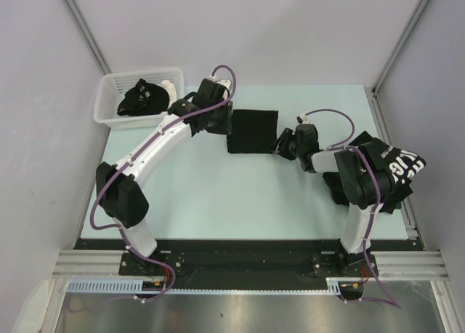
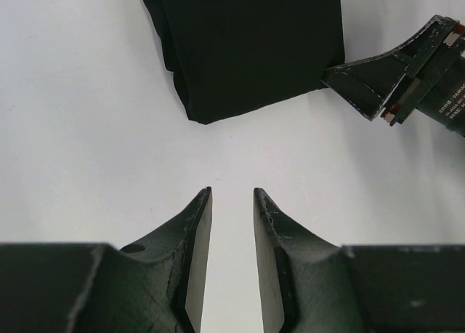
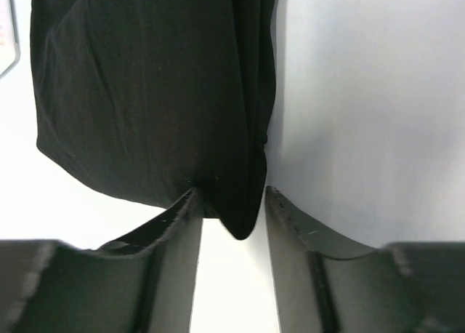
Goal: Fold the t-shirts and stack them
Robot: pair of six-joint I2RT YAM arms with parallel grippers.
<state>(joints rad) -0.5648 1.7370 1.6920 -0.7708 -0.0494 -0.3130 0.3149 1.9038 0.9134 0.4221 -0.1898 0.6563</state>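
Right end effector (image 3: 231,195) is sitting part open with a corner of the folded black shirt (image 3: 145,93) lying unpinched between its fingers, while the left end effector (image 2: 232,193), narrowly parted and empty, is facing the shirt's opposite side across the table (image 2: 73,129).

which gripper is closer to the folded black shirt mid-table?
Right. The right gripper has a corner of the folded shirt between its open fingers; the left gripper sits short of the opposite side, bare table between.
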